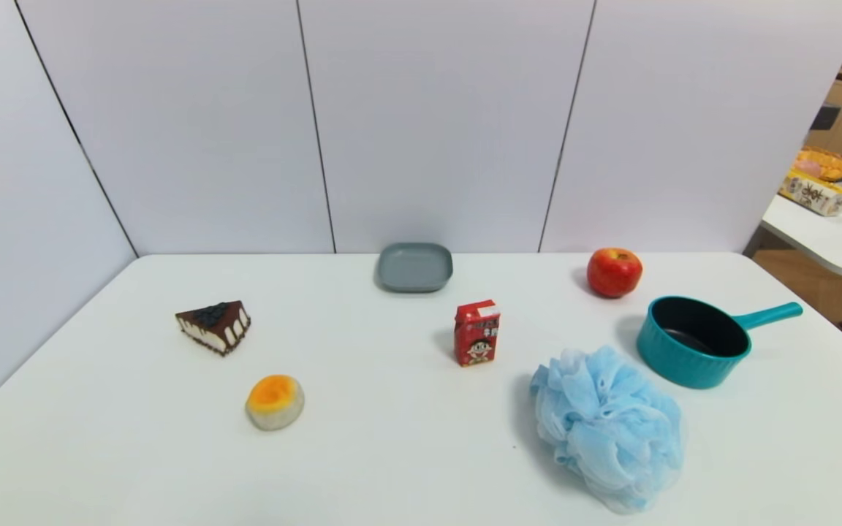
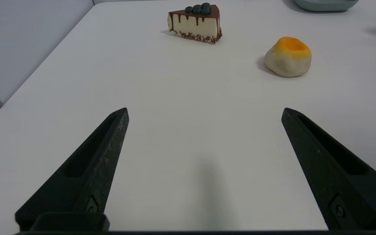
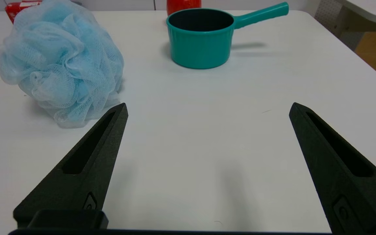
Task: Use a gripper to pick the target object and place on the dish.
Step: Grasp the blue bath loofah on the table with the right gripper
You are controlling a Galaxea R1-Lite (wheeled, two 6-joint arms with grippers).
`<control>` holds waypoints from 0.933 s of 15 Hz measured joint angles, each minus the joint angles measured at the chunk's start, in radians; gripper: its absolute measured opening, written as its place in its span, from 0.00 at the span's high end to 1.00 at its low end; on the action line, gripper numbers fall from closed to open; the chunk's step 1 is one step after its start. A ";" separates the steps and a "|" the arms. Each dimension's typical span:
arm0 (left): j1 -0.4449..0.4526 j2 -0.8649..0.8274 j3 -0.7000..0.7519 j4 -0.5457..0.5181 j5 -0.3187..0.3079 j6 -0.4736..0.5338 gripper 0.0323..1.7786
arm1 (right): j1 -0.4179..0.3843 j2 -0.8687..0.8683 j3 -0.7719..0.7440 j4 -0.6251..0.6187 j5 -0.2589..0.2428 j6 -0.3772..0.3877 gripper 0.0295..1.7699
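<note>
White surface (image 1: 392, 453) backed by pale wall panels. Left gripper (image 2: 205, 112) low over the near left part of the surface, fingers (image 2: 100, 153) spread wide, holding nothing. Beyond it, toward the left side, an orange-topped bun (image 2: 288, 57), and farther back a chocolate-glazed cake slice (image 2: 195, 22) with dark berries on top. Right gripper (image 3: 207, 109) low over the near right part of the surface, fingers (image 3: 93, 156) likewise spread wide and empty. Just beside one finger, though not between the two, the light blue mesh bath pouf (image 3: 60, 62), resting on the surface toward the near right edge, seen from the head as a ruffled ball (image 1: 607, 427). Behind the pouf, close to it but apart, a teal saucepan (image 3: 201, 37), handle pointing toward the right edge. Past the saucepan, near the back edge, a red apple (image 1: 614, 272). Around the middle of the surface, upright, a small red carton (image 1: 476, 332) with a cartoon face. At the middle of the back edge, close to the wall panels, the grey-blue dish (image 1: 414, 267), nothing in it, well apart from the pouf.
</note>
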 joint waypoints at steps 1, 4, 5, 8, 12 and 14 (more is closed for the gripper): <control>0.000 0.000 0.000 0.000 0.000 0.000 0.05 | 0.000 0.004 -0.006 0.012 0.003 -0.014 0.03; 0.000 0.000 0.000 0.000 0.000 0.000 0.05 | 0.000 0.036 -0.089 0.106 0.020 -0.043 0.03; 0.000 0.000 0.000 0.000 0.000 0.000 0.05 | 0.002 0.067 -0.144 0.148 0.035 -0.051 0.03; 0.000 0.000 0.000 0.000 0.000 0.000 0.05 | 0.030 0.217 -0.306 0.256 0.098 -0.097 0.03; 0.000 0.000 0.000 0.000 0.000 0.000 0.05 | 0.136 0.509 -0.516 0.294 0.173 -0.118 0.03; 0.000 0.000 0.000 0.000 0.000 0.000 0.05 | 0.190 0.687 -0.644 0.313 0.182 -0.116 0.03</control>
